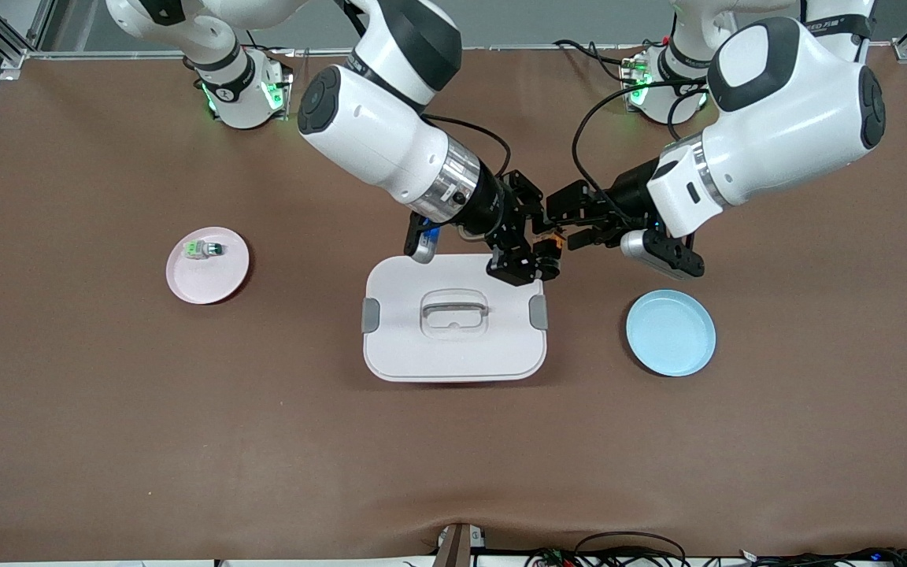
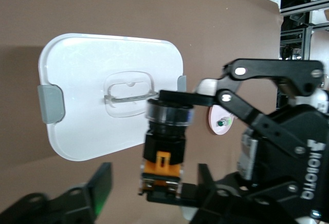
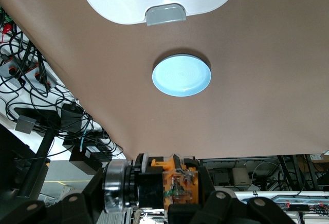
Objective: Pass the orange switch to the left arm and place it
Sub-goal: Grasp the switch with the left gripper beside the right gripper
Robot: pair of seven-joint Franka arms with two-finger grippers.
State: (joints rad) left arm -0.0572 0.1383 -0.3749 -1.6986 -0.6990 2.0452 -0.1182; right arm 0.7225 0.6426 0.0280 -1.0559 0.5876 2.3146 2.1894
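Note:
The orange switch (image 1: 550, 242) hangs in the air over the corner of the white box (image 1: 406, 346) at the left arm's end. My right gripper (image 1: 536, 256) is shut on it; in the right wrist view the switch (image 3: 162, 188) fills the right gripper (image 3: 154, 196). My left gripper (image 1: 569, 232) meets it from the left arm's end. In the left wrist view the switch (image 2: 163, 152) sits between the left gripper's (image 2: 153, 183) open fingers, with a clear gap to one finger (image 2: 98, 190). The box (image 2: 87, 95) lies below.
A pink plate (image 1: 221, 276) holding a white switch with a green cap (image 1: 203, 250) lies toward the right arm's end. A blue plate (image 1: 670, 331) lies toward the left arm's end beside the box, also below in the right wrist view as the blue plate (image 3: 181, 75).

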